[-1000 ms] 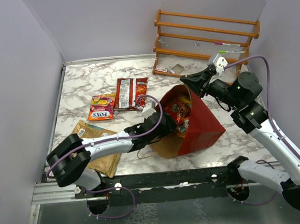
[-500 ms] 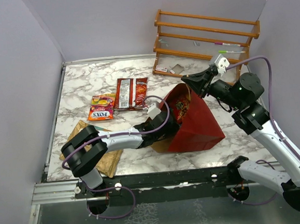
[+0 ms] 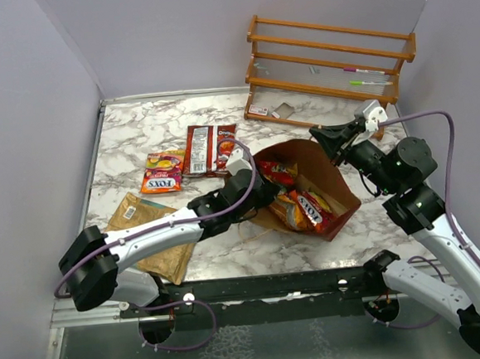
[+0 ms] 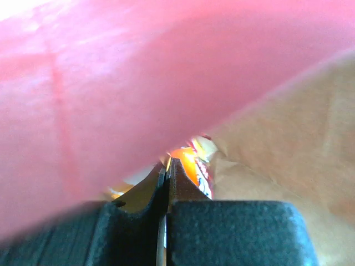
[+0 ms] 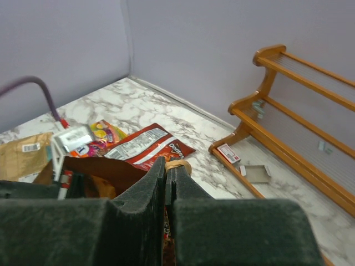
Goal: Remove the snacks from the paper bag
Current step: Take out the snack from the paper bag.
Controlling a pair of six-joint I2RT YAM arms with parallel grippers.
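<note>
**Mia:** What is the right pincer (image 5: 166, 160) doing?

**Tom:** It is shut tight on the thin handle (image 5: 178, 164) at the far rim of the paper bag (image 3: 327, 171). It holds that side up.

**Mia:** And the left pincer (image 4: 167, 165)?

**Tom:** Its two fingers are pressed together at the bag's mouth, on the near-left side. Red paper hangs over its camera. I cannot tell if it pinches any paper.

**Mia:** Where are the snacks?

**Tom:** Some snacks (image 3: 302, 209) lie inside the bag on the brown paper. They are orange and red. A red packet (image 3: 210, 148) and a yellow packet (image 3: 163, 170) lie out on the worktop (image 3: 152, 124), left of the bag and apart from it.

**Mia:** What could go wrong?

**Tom:** I think the handle could rip or slip out if the right pincer tugs hard. Then the bag would flop down over the snacks. The left pincer is closed too, and it must stay shut. If not, it will only push a packet deeper in. It might also grab bag paper along with a packet and drag the whole bag.
</note>
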